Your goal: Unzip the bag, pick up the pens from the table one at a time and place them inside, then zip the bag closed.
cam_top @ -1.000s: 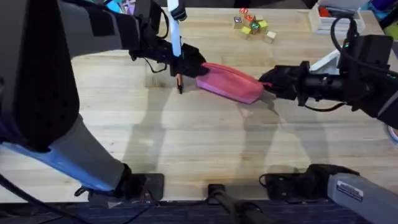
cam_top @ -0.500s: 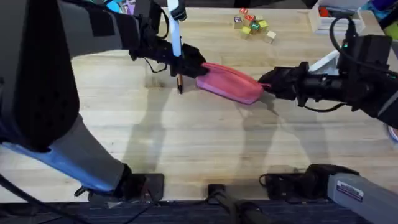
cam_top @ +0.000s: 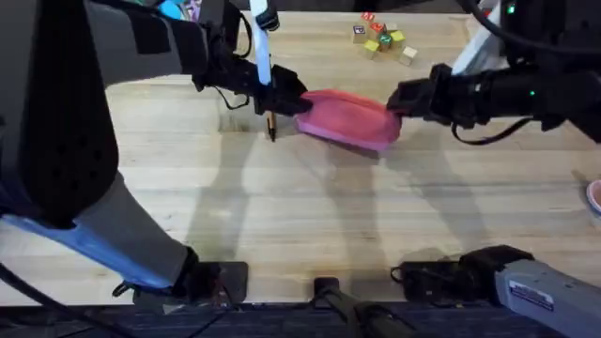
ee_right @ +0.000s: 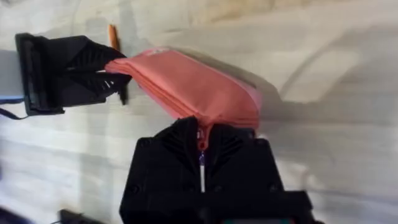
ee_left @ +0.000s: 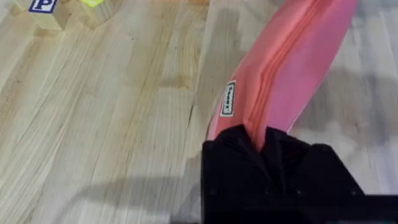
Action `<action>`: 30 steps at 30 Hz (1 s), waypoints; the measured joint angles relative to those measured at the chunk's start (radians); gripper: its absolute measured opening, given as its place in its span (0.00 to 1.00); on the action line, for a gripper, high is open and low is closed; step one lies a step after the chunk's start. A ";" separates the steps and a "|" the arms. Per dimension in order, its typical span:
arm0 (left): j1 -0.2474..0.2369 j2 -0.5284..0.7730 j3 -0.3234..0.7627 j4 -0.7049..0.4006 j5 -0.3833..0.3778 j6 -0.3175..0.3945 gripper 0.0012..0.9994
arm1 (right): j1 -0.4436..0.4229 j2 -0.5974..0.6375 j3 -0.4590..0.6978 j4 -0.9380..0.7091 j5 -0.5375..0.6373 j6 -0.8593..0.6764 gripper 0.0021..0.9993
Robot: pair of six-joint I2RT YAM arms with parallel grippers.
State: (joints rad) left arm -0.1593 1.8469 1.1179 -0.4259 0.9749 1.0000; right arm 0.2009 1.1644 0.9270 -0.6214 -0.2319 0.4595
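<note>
The pink bag [cam_top: 347, 117] is stretched between my two grippers over the table [cam_top: 310, 207]. My left gripper [cam_top: 289, 99] is shut on its left end; the left wrist view shows the black fingers [ee_left: 298, 162] pinching the fabric of the bag [ee_left: 292, 68] beside the zipper line. My right gripper [cam_top: 398, 99] is shut on the right end. In the right wrist view the bag [ee_right: 193, 87] runs from my right gripper [ee_right: 201, 129] to the left gripper [ee_right: 115, 70]. An orange pen [cam_top: 270, 122] with a dark tip lies just under the left gripper, and its barrel [ee_right: 112, 34] shows behind that gripper.
Several toy blocks [cam_top: 380, 38] lie at the back of the table, and two of them [ee_left: 46, 7] show in the left wrist view. A pink object [cam_top: 594, 195] sits at the right edge. Bare wood spreads in front of the bag.
My right arm has swung toward the far side and lifted, pulling the bag's right end up and back. The left gripper and the pen have stayed put.
</note>
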 joint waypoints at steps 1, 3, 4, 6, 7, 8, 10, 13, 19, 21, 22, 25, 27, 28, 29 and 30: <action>0.000 0.000 0.000 0.000 0.000 0.000 0.04 | 0.018 0.000 0.013 -0.001 0.030 -0.013 0.03; 0.000 0.000 0.000 0.004 -0.001 0.000 0.04 | 0.046 0.000 0.025 -0.001 0.077 -0.028 0.03; 0.000 0.000 0.000 0.004 -0.002 0.000 0.04 | 0.056 0.000 0.027 -0.001 0.093 -0.036 0.03; 0.000 0.000 0.000 0.004 -0.002 0.000 0.04 | 0.072 0.000 0.027 -0.006 0.120 -0.048 0.03; 0.000 0.000 0.000 0.004 -0.002 0.000 0.04 | 0.078 0.001 0.027 -0.009 0.128 -0.050 0.03; 0.000 0.000 0.000 0.004 -0.003 0.000 0.04 | 0.082 0.001 0.027 -0.009 0.134 -0.053 0.03; 0.000 0.000 0.000 0.004 -0.003 0.000 0.04 | 0.091 0.007 0.027 -0.009 0.146 -0.057 0.03; 0.000 0.000 0.000 0.005 -0.006 0.000 0.04 | 0.102 0.026 0.028 -0.008 0.163 -0.064 0.03; 0.003 0.000 0.000 0.010 -0.015 0.000 0.04 | 0.128 0.084 0.035 -0.012 0.188 -0.068 0.03; 0.009 0.000 0.000 0.011 -0.026 0.000 0.04 | 0.150 0.141 0.075 -0.016 0.207 -0.073 0.03; 0.012 0.000 0.001 0.011 -0.028 0.000 0.04 | 0.156 0.157 0.088 -0.016 0.214 -0.076 0.03; 0.016 0.000 0.002 0.013 -0.034 0.000 0.04 | 0.173 0.208 0.131 -0.021 0.234 -0.084 0.03; 0.017 0.000 0.002 0.013 -0.039 0.000 0.04 | 0.183 0.244 0.161 -0.024 0.243 -0.091 0.03; 0.018 0.000 0.002 0.014 -0.042 0.000 0.04 | 0.189 0.263 0.177 -0.024 0.247 -0.094 0.03; 0.018 0.000 0.002 0.015 -0.047 0.000 0.04 | 0.194 0.281 0.191 -0.026 0.250 -0.096 0.03; 0.019 0.000 0.003 0.015 -0.051 0.000 0.04 | 0.201 0.301 0.209 -0.027 0.254 -0.099 0.03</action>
State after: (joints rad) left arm -0.1403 1.8469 1.1210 -0.4110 0.9237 1.0000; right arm 0.4015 1.4656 1.1356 -0.6479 0.0225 0.3609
